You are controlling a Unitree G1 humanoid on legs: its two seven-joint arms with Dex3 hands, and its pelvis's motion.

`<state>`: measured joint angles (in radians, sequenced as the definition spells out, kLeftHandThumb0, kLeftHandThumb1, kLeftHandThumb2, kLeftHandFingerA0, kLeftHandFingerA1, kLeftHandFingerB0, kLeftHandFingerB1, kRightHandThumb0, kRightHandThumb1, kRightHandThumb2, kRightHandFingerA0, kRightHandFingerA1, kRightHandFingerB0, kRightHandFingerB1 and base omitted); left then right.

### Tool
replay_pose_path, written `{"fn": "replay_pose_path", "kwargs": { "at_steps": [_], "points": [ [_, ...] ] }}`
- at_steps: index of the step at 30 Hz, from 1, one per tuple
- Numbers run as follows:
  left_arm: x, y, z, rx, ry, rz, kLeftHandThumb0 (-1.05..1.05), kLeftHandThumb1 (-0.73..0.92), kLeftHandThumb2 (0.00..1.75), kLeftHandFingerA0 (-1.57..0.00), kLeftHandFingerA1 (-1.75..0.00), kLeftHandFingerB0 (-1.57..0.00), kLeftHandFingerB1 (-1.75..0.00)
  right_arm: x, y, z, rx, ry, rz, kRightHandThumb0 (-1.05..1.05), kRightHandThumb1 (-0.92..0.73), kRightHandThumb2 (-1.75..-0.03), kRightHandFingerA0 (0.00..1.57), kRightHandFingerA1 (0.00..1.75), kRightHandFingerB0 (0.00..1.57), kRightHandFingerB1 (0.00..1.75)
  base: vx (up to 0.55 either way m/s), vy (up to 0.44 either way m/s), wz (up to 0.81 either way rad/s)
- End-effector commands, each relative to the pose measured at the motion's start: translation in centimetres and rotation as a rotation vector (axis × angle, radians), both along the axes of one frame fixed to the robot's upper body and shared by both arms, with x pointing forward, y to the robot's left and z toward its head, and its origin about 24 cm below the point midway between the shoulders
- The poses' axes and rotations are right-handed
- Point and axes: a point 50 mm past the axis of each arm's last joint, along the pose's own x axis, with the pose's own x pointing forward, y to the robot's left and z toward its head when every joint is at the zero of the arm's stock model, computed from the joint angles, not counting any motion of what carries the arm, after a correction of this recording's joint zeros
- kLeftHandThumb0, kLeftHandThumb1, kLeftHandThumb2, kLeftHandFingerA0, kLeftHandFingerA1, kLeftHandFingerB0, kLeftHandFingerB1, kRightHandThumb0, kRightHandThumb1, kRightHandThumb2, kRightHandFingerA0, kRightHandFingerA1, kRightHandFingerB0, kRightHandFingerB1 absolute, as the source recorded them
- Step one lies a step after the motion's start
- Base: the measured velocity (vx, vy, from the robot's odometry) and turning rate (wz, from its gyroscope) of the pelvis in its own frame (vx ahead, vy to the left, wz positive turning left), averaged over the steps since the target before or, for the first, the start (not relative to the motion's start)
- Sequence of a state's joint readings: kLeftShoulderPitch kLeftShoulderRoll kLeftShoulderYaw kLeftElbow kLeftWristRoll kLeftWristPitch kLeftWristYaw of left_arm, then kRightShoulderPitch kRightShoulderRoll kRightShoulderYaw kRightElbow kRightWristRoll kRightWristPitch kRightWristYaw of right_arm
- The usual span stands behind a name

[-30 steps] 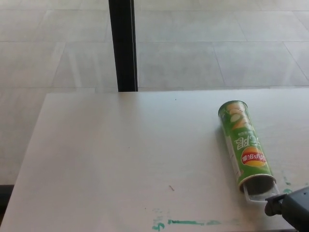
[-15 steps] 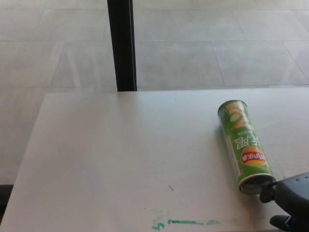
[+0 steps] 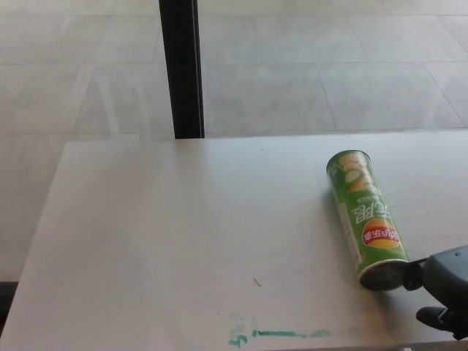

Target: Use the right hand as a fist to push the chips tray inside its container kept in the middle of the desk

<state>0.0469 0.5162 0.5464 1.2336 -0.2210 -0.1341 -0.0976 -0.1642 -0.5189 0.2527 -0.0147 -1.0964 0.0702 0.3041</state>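
Note:
A green chips can [image 3: 364, 216] lies on its side at the right of the white desk [image 3: 183, 234], its open mouth facing the near edge. No clear tray sticks out of the mouth. My right hand [image 3: 446, 289] is at the lower right corner, closed into a fist, with its knuckle touching the can's mouth. My left hand does not show.
Green paint smears [image 3: 278, 335] mark the desk near its front edge. A black pillar [image 3: 180, 69] stands behind the desk's far edge, with a tiled floor beyond. The desk's left edge runs diagonally at the picture's left.
The clear tray that stuck out of the can's mouth has gone inside. My right fist has moved up against the mouth, and the can has stayed in place. The camera has drifted a little.

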Motion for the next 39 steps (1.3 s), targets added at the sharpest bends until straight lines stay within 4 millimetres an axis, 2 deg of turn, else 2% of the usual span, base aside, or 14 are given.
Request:
{"fn": "replay_pose_path", "kwargs": {
  "at_steps": [1,4,5,9,12,16,18,20,24,28,33,35,36,39],
  "points": [
    [-0.2,0.5,0.6,0.038,-0.005,-0.006,-0.69,0.92,0.68,-0.59,-0.69,-0.5,-0.52,1.1,-0.2,1.9,0.024,-0.088,-0.018,-0.6,-0.77,-0.66,0.88,1.33,0.49,0.42,0.0,0.0,0.0],
    [-0.2,0.5,0.5,0.021,-0.011,0.0,-0.7,0.92,0.68,-0.56,-0.69,-0.48,-0.52,0.5,0.2,1.3,0.018,-0.09,0.005,-0.61,-0.76,-0.66,0.85,1.36,0.46,0.42,0.0,0.0,0.0],
    [-0.2,0.5,0.5,0.021,-0.012,0.001,-0.69,0.92,0.68,-0.57,-0.69,-0.48,-0.52,0.4,0.3,1.3,0.031,-0.084,0.009,-0.58,-0.75,-0.65,0.89,1.44,0.48,0.46,0.0,0.0,0.0],
    [-0.1,0.5,0.5,0.024,-0.021,0.0,-0.7,0.92,0.67,-0.58,-0.67,-0.49,-0.51,-0.8,0.8,1.2,0.081,-0.002,0.032,-0.57,-0.77,-0.66,0.9,1.37,0.52,0.43,0.0,0.0,0.0],
    [0.0,0.4,0.5,0.012,-0.038,0.01,-0.7,0.92,0.68,-0.56,-0.7,-0.46,-0.53,-2.2,1.2,1.6,0.17,0.125,0.076,-0.56,-0.77,-0.63,0.9,1.08,0.53,0.44,0.0,0.0,0.0],
    [0.0,0.5,0.6,0.034,-0.009,-0.011,-0.71,0.92,0.68,-0.6,-0.69,-0.49,-0.52,-4.1,1.4,2.6,0.244,0.267,0.133,-0.59,-0.77,-0.63,0.87,1.01,0.57,0.43,0.0,0.0,0.0],
    [0.0,0.5,0.6,0.036,-0.007,-0.013,-0.71,0.92,0.68,-0.6,-0.69,-0.49,-0.52,-4.3,1.4,2.8,0.249,0.279,0.138,-0.59,-0.77,-0.63,0.87,1.01,0.57,0.43,0.0,0.0,0.0],
    [0.1,0.5,0.6,0.021,-0.03,0.012,-0.71,0.92,0.67,-0.59,-0.72,-0.51,-0.53,-5.2,1.4,4.1,0.311,0.349,0.157,-0.56,-0.76,-0.63,0.87,0.88,0.57,0.45,0.0,0.0,0.0],
    [0.0,0.6,0.7,0.035,-0.018,-0.012,-0.7,0.92,0.68,-0.58,-0.69,-0.5,-0.53,-6.0,0.9,5.9,0.323,0.366,0.174,-0.55,-0.76,-0.63,0.91,0.82,0.6,0.45,0.0,0.0,0.0],
    [-0.2,0.6,0.6,0.026,-0.012,0.002,-0.7,0.92,0.67,-0.57,-0.66,-0.47,-0.5,-6.8,-1.4,10.2,0.388,0.306,0.116,-0.53,-0.74,-0.62,0.88,0.84,0.6,0.48,0.0,0.0,0.0],
    [-0.2,0.6,0.7,0.026,-0.016,0.005,-0.7,0.92,0.68,-0.58,-0.69,-0.49,-0.52,-7.1,-5.3,13.7,0.487,0.064,0.026,-0.51,-0.74,-0.62,0.89,0.85,0.58,0.48,0.0,0.0,0.0],
    [-0.2,0.6,0.6,0.026,-0.016,0.004,-0.69,0.92,0.68,-0.57,-0.68,-0.46,-0.51,-7.3,-6.7,14.3,0.504,-0.02,0.005,-0.53,-0.74,-0.62,0.9,0.85,0.59,0.48,0.0,0.0,0.0],
    [-0.3,0.6,0.7,0.039,-0.004,-0.019,-0.71,0.92,0.71,-0.55,-0.67,-0.45,-0.51,-7.5,-8.6,14.7,0.524,-0.108,-0.058,-0.53,-0.75,-0.62,0.89,0.94,0.56,0.47,0.0,0.0,0.0],
    [-0.4,0.7,0.7,0.04,-0.005,-0.01,-0.71,0.92,0.68,-0.58,-0.67,-0.48,-0.52,-8.0,-12.1,14.2,0.698,-0.234,-0.185,-0.5,-0.71,-0.61,0.89,0.96,0.56,0.47,0.0,0.0,0.0]
  ]
}}
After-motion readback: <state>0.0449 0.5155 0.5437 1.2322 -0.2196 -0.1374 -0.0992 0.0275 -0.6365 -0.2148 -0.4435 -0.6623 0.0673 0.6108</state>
